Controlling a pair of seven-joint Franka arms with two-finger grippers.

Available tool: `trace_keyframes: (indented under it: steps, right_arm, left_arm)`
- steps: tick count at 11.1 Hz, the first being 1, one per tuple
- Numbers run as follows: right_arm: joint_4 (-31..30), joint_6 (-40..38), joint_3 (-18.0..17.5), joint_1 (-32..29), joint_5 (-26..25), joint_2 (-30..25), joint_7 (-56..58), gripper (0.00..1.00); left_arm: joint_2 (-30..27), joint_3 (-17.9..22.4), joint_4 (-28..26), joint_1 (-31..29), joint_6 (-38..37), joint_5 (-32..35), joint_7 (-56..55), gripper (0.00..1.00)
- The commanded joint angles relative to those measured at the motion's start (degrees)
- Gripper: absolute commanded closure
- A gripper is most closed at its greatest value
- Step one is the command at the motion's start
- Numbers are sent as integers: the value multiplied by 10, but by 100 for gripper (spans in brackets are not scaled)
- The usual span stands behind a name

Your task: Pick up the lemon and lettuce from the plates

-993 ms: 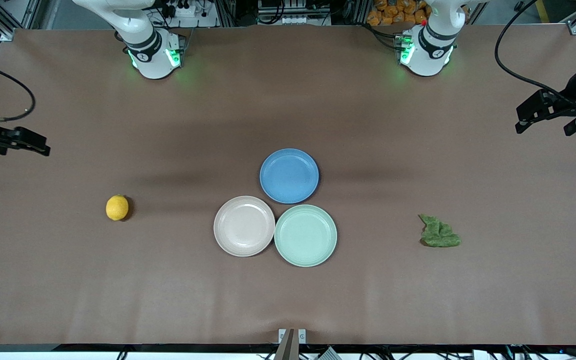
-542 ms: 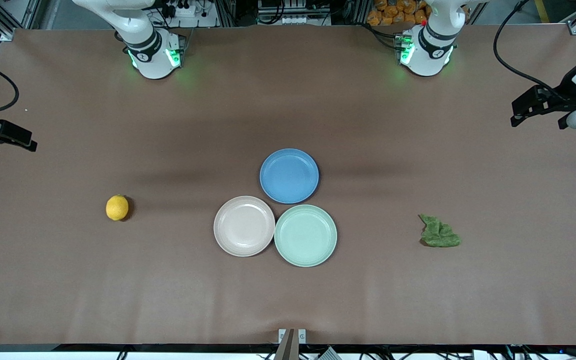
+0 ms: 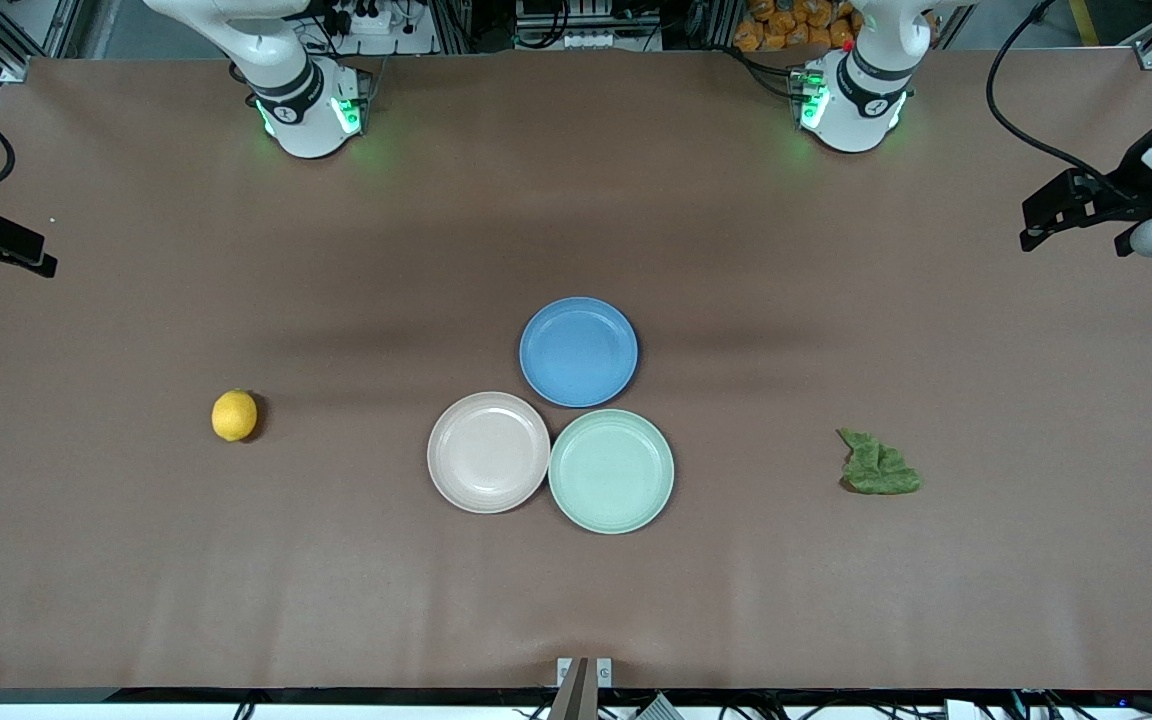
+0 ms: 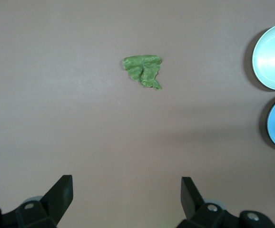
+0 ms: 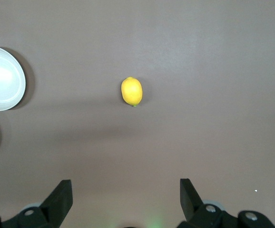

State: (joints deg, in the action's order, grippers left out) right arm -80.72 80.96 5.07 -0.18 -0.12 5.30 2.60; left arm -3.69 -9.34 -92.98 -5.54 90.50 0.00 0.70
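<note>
Front view gives us the whole table: the lemon [image 3: 234, 415] lies on bare table toward the right arm's end, the lettuce [image 3: 879, 468] toward the left arm's end, and the pink plate [image 3: 488, 452], green plate [image 3: 611, 471] and blue plate [image 3: 578, 351] cluster between them, with both grippers up at the table's ends. Left wrist view adds what we cannot make out there: the left gripper [image 4: 127, 202] spread wide and holding nothing, over bare table near the lettuce [image 4: 143, 70]. Right wrist view shows the right gripper [image 5: 126, 202] likewise wide and unladen, over bare table near the lemon [image 5: 132, 90].

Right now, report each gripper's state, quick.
Left gripper: fingers open, holding nothing, up over the table's left-arm end.
Right gripper: fingers open, holding nothing, up over the table's right-arm end.
</note>
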Motion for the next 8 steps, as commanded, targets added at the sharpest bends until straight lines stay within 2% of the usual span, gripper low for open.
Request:
trace_keyframes:
  steps: [1,8]
  right_arm:
    - [-8,-6,7,3,9,-12,6,0]
    - [-12,-1,6,4,9,-11,6,0]
  left_arm:
    - [2,-1,24,3,-13,-11,2,0]
    - [7,-1,27,2,-13,-13,-5,0]
